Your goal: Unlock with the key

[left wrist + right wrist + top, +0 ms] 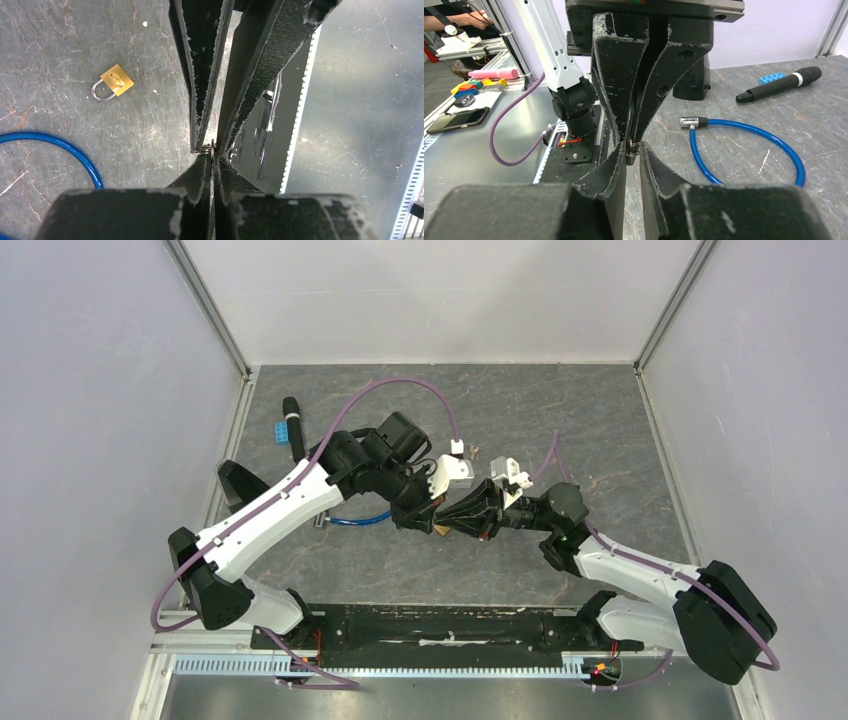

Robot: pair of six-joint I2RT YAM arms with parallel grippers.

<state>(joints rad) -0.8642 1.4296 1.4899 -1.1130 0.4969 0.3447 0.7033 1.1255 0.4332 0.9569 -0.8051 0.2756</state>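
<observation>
A small brass padlock (112, 82) with a steel shackle lies on the grey table, left of the fingers in the left wrist view; in the top view it peeks out (438, 530) under the grippers. My two grippers meet tip to tip above the table. The left gripper (213, 155) (429, 529) is shut on the thin key (213, 146), which shows edge-on with its wire ring at the fingertips. The right gripper (633, 150) (490, 516) faces it, its jaws narrowed onto the key's ring end (634, 147).
A blue cable loop (362, 519) (744, 145) lies on the table left of the grippers. A black microphone (293, 425) and a blue toy brick (284, 432) lie at the far left. The arm mounting rail (440, 625) runs along the near edge.
</observation>
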